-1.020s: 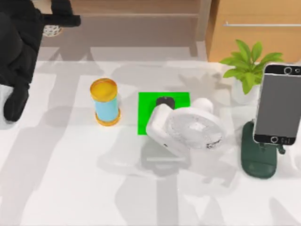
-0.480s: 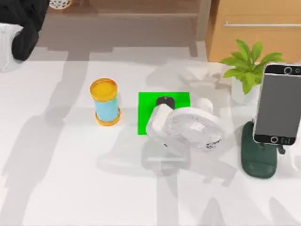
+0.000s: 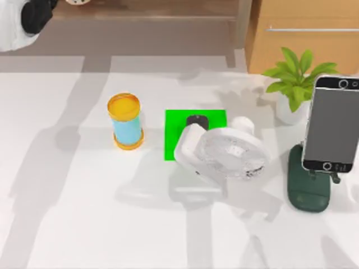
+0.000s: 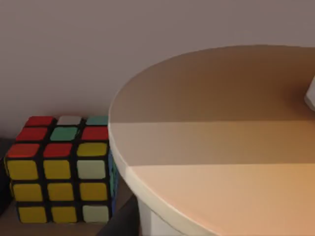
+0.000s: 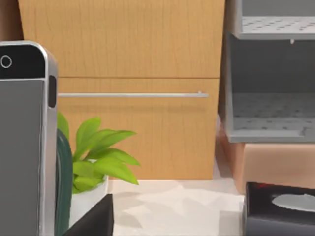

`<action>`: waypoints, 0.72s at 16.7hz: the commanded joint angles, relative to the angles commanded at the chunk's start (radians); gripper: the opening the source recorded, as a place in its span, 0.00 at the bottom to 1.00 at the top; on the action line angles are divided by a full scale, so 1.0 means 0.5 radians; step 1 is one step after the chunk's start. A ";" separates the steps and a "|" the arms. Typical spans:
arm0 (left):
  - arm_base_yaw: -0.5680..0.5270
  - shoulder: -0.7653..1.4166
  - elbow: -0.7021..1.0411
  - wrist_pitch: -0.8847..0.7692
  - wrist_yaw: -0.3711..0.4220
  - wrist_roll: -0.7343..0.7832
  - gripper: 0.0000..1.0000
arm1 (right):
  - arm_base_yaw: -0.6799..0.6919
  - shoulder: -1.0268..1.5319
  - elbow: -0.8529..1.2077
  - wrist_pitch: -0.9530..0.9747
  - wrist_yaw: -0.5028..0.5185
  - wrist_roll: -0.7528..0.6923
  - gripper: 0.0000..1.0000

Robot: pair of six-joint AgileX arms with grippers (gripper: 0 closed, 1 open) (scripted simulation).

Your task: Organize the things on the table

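Green marks the middle of the glossy white tabletop [image 3: 84, 224]: a bright square patch [image 3: 175, 134] with the small black gadget [image 3: 197, 121] lying on it and the white desk fan [image 3: 221, 152] tipped across its right edge, partly covering it. The cup with the orange lid [image 3: 125, 120] stands upright just left of the patch, apart from it. The grey-screened smartphone [image 3: 332, 123] sits propped in a dark green stand [image 3: 308, 190] near the right edge, beside a potted plant [image 3: 294, 78]. The left arm [image 3: 25, 19] is up at the far left corner, off the working area, and whether either end effector is apart or together cannot be told. The step seems to lie between placements, with no thing in hand. The next move probably calls for an arm to come in over the cup or the phone and settle squarely above it. Beyond the tabletop stand a wooden cabinet [image 5: 138, 64], a grey shelf unit [image 5: 270, 83], a round wooden stool top [image 4: 221, 128] and a colour cube [image 4: 59, 167].
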 joint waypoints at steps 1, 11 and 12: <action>0.000 0.003 0.007 -0.008 -0.001 -0.002 0.00 | 0.000 0.000 0.000 0.000 0.000 0.000 1.00; 0.000 -0.039 -0.026 -0.012 -0.001 0.001 0.00 | 0.000 0.000 0.000 0.000 0.000 0.000 1.00; 0.001 -0.037 -0.024 -0.014 0.001 0.000 0.00 | 0.000 0.000 0.000 0.000 0.000 0.000 1.00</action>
